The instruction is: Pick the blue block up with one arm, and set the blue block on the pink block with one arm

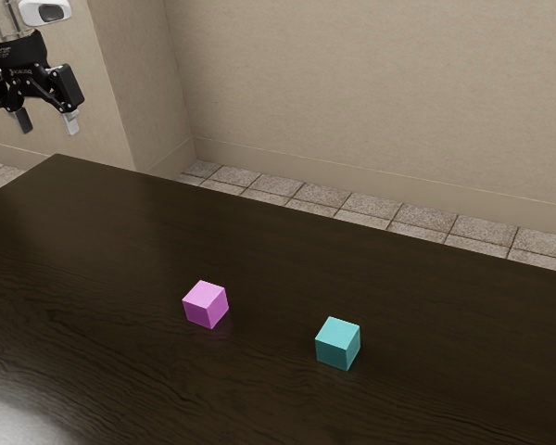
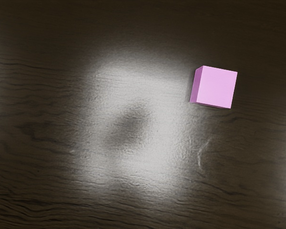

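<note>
hovering gripper (image 1: pixel 46 124), arm (image 1: pixel 20 44) cropped overhead

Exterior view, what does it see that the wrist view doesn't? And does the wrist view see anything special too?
Exterior view's extras: the open pincer hanging high at the exterior view's upper left, the blue block, the beige wall and the tiled floor.
Wrist view's extra: a bright shiny patch on the wood, with a dark smudge in its middle.
Both share: the pink block and the dark wooden table.
</note>
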